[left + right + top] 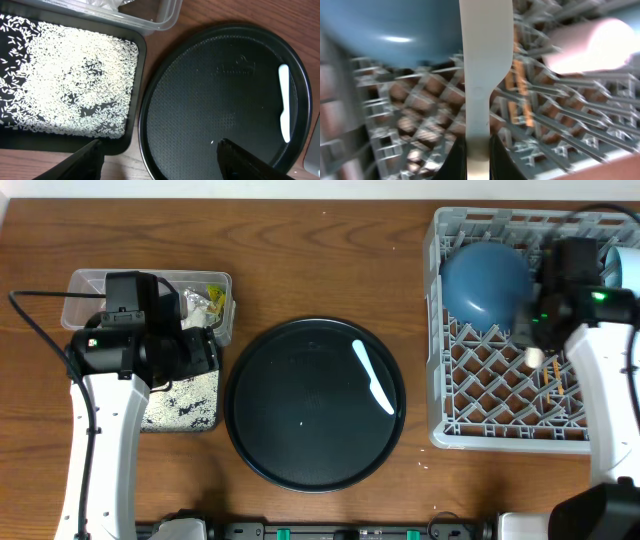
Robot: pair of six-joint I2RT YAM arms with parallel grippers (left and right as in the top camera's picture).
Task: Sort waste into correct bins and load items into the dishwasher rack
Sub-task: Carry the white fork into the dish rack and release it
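The rack [500, 437] lies under the right gripper [479, 150], whose jaws are pressed onto the handle of a white knife [482, 60] that stands out ahead of them. The open lattice is the main hazard, since a thin handle let go here may slip through a gap or wedge crooked. The blue bowl [485, 280] sits just beyond the jaws to one side, near enough for the knife's wide end to knock it. The black tray [50, 142] of rice [65, 85] lies ahead of the left gripper [160, 162], whose jaws are spread and empty; a careless dip could scatter grains. The chopsticks [520, 95], blurred just beside the knife, could get pinned under it.
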